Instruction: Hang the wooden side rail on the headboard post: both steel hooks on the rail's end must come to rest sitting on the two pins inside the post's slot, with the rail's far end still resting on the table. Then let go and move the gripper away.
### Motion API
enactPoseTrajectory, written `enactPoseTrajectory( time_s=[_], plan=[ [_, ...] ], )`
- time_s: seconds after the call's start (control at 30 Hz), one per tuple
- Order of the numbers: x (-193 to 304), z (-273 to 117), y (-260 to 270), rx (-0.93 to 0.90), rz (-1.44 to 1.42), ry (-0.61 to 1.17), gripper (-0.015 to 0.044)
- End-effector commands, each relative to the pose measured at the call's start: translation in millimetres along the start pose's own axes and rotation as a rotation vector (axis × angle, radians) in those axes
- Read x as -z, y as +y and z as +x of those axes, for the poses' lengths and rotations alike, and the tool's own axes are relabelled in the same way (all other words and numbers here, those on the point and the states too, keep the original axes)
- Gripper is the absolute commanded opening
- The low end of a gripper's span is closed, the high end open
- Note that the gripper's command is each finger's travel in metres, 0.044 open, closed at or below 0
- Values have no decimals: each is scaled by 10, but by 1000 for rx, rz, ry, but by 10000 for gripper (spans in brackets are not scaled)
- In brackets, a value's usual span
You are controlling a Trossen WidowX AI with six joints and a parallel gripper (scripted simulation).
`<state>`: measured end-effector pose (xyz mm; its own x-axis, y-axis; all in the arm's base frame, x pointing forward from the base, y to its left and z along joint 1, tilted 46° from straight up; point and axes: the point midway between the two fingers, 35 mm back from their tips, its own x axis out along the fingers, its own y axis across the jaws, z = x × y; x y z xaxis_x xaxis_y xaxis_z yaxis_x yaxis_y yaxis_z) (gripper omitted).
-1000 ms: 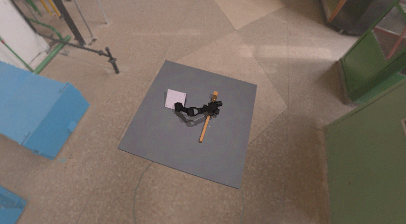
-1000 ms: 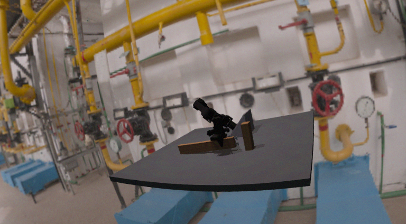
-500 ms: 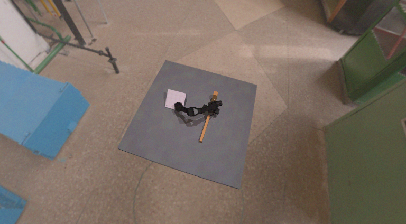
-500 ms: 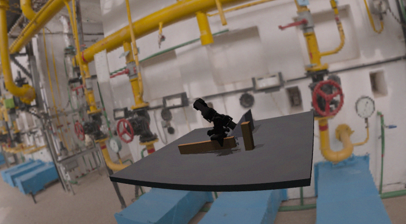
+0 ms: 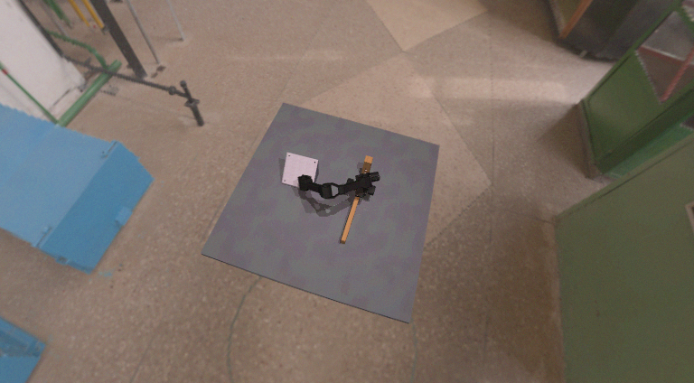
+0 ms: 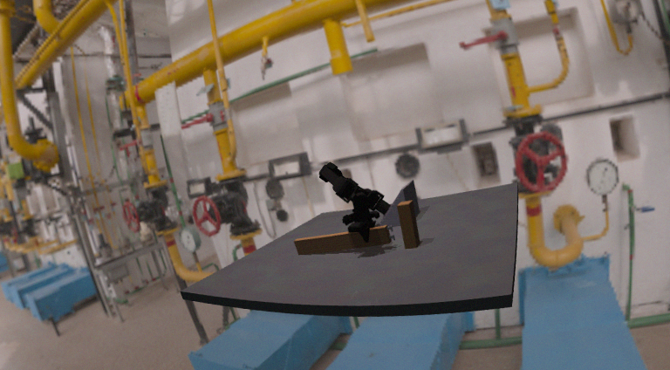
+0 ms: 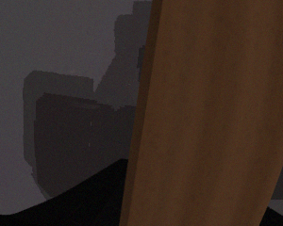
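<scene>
The wooden side rail [image 5: 349, 220] [image 6: 321, 243] [image 7: 208, 113] stands on edge. Its far end is low at the table, and its hook end is raised a little above its shadow. My gripper [image 6: 364, 235] [image 7: 166, 175] is shut on the rail near the hook end; in the top view the arm covers the grip. The small dark steel hooks [image 6: 392, 233] stick out from the rail's end toward the post. The headboard post [image 5: 368, 160] [image 6: 408, 225] stands upright just beyond them, with a narrow gap between. The slot and its pins cannot be made out.
The grey table [image 5: 302, 256] [image 6: 459, 267] carries everything. A pale square plate [image 5: 299, 169] lies under the arm's base, to the left of the rail in the top view. A dark upright panel shape [image 6: 411, 195] shows behind the post in the exterior view.
</scene>
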<state>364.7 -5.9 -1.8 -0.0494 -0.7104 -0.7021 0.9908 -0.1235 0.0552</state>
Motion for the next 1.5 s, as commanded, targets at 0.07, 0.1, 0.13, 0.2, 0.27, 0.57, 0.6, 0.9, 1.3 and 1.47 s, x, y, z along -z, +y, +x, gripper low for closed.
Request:
enactPoseTrajectory(
  time_s=[0.07, 0.1, 0.13, 0.2, 0.27, 0.57, 0.6, 0.9, 1.3, 1.47],
  plan=[
    [38, -45, 14, -12, 2, 7, 0],
    [39, -46, 15, -12, 2, 7, 0],
    [40, -46, 15, -12, 2, 7, 0],
    [41, -48, 17, -12, 2, 7, 0],
    [43, -49, 18, -12, 2, 7, 0],
    [52, -58, 19, -12, 2, 7, 0],
    [53, -60, 19, -12, 2, 7, 0],
    [63, -66, 15, -12, 2, 7, 0],
    [73, -67, 21, -12, 2, 7, 0],
    [79, -61, 16, -12, 2, 7, 0]
  ],
)
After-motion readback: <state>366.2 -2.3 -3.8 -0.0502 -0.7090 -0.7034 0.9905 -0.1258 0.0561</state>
